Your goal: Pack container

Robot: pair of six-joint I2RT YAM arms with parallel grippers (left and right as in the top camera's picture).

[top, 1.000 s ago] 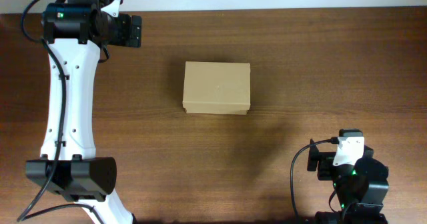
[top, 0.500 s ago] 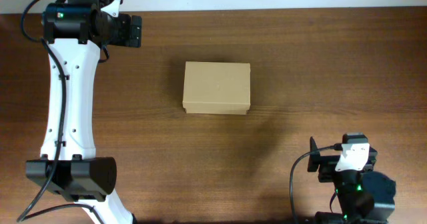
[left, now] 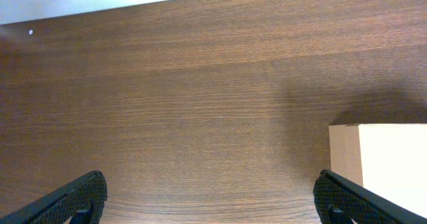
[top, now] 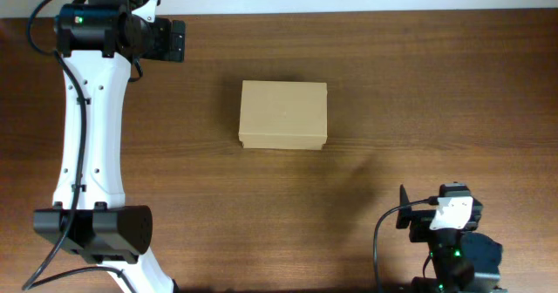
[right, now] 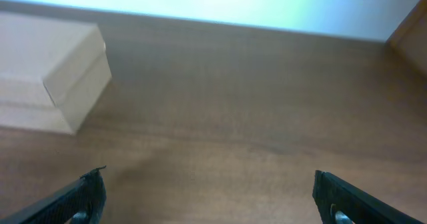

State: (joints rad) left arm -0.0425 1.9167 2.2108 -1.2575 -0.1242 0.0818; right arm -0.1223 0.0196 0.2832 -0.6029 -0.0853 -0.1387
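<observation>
**Left.** In the overhead view the left arm [top: 83, 136] is seen running from the lower left corner up to the upper left, white links with dark joints. The left fingers [top: 175, 40] are logged at the upper left. They point rightward over the brown wooden table [top: 418, 75] and are well apart from the container. In the left wrist view the fingertips are recorded at the two lower corners of the frame, spread wide. Only bare wood is seen between them and nothing is gripped.

**Centre.** The container [top: 283, 114] is noted just left of centre in the upper half of the overhead frame. It rests flat on the table with its lid down and is touched by neither arm. In the left wrist view, part of the container [left: 390, 167] is caught at the lower right edge. In the right wrist view the container [right: 50, 71] is seen at the upper left, closed, with the lid's edge visible along its side.

**Right.** The right arm [top: 458, 241] is found folded low in the lower right corner of the overhead frame, well apart from the container. In the right wrist view the right fingers [right: 83, 196] are recorded at the two lower corners, spread wide, with only bare table between them and nothing held.
</observation>
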